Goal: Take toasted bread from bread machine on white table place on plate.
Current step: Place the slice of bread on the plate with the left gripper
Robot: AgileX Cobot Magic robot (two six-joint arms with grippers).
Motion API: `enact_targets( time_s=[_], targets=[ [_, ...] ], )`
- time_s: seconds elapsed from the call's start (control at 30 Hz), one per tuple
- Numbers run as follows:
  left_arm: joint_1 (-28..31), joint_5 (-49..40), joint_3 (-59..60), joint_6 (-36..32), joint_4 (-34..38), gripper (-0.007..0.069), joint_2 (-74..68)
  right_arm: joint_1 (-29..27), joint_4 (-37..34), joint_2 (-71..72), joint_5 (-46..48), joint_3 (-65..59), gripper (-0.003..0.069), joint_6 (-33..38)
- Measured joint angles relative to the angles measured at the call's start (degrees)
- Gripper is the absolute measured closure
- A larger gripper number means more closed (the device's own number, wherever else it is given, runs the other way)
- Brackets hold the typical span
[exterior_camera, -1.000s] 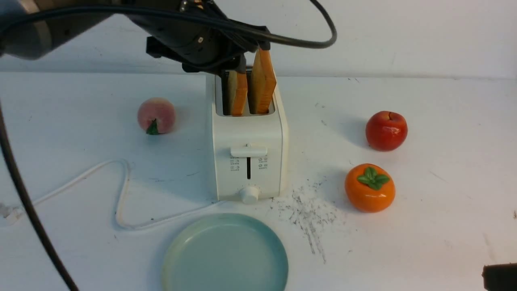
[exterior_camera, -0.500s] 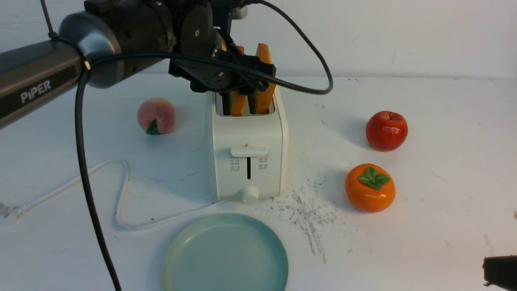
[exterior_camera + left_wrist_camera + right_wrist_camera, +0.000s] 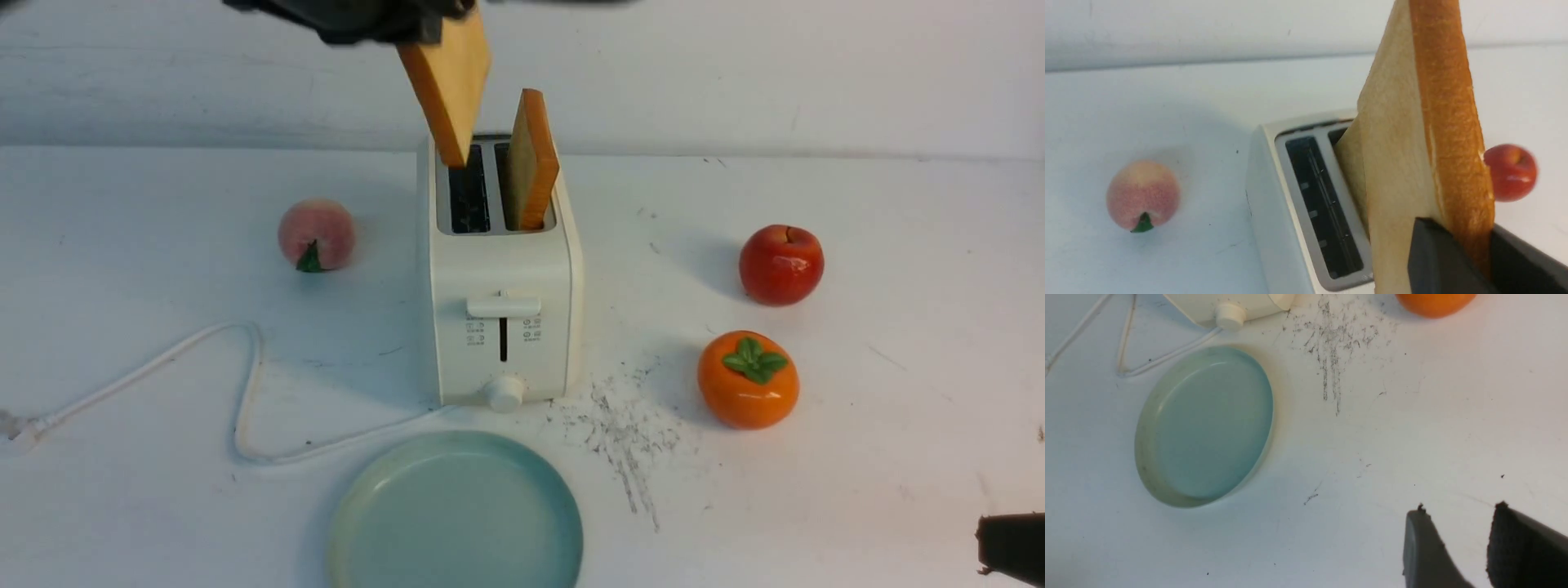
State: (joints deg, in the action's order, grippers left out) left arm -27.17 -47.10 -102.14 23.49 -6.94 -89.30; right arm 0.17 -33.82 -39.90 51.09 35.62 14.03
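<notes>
Front view, lifted slice: the lifted slice (image 3: pixel 449 77) hangs tilted above the left slot of the bread machine (image 3: pixel 502 327). Its low corner is just over the opening, which shows dark and empty.
Grip: the left tool (image 3: pixel 1470 253) is clamped on it near one crust edge, a finger on either side.
Handling: it looks light, dry and fairly stiff, so it is unlikely to slip. I'd guess the crumb dents under a hard squeeze, so a pinch across the thickness near the crust seems the place.
Second slice: the second slice (image 3: pixel 532 159) stands in the right slot, its upper half proud and free to take.
Plate: the plate (image 3: pixel 457 514) lies bare just in front of the machine on the desk (image 3: pixel 857 457).
Right tool: the right tool (image 3: pixel 1459 510) has its fingers apart, holds nothing, and sits low over the desk.
Around: a peach (image 3: pixel 317 234) lies to the left of the machine. An apple (image 3: pixel 781 264) and a persimmon (image 3: pixel 747 380) lie to the right, all well apart from the plate.
</notes>
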Motion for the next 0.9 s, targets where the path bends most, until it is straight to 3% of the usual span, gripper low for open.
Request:
enact_targets(
  time_s=[0.13,0.23,0.3,0.33,0.53,0.7,0.9],
  targets=[
    [0.00,-9.40,0.18,-5.58,1.89,0.0551,6.95,0.00,0.00,0.00,0.00,0.00,0.0419,0.00],
    [0.00,-20.28,3.30,-13.98,7.29,0.0551,10.01,0.00,0.00,0.00,0.00,0.00,0.0419,0.00],
    [0.00,-22.92,4.85,-16.68,9.69,0.0551,10.39,0.00,0.00,0.00,0.00,0.00,0.0419,0.00],
    [0.00,-24.46,7.83,-18.86,14.32,0.0551,10.45,0.00,0.00,0.00,0.00,0.00,0.0419,0.00],
    [0.00,-24.06,23.07,-26.26,28.93,0.0551,10.45,0.00,0.00,-0.07,0.00,0.00,0.0419,0.00],
    [0.00,-15.06,34.99,-34.80,32.31,0.0551,9.91,0.00,-0.42,-0.07,0.05,0.00,0.0419,0.00],
    [0.00,-7.04,39.06,-39.97,33.35,0.0551,6.96,0.00,-0.50,-0.07,0.23,0.00,0.0419,0.00]
  ],
)
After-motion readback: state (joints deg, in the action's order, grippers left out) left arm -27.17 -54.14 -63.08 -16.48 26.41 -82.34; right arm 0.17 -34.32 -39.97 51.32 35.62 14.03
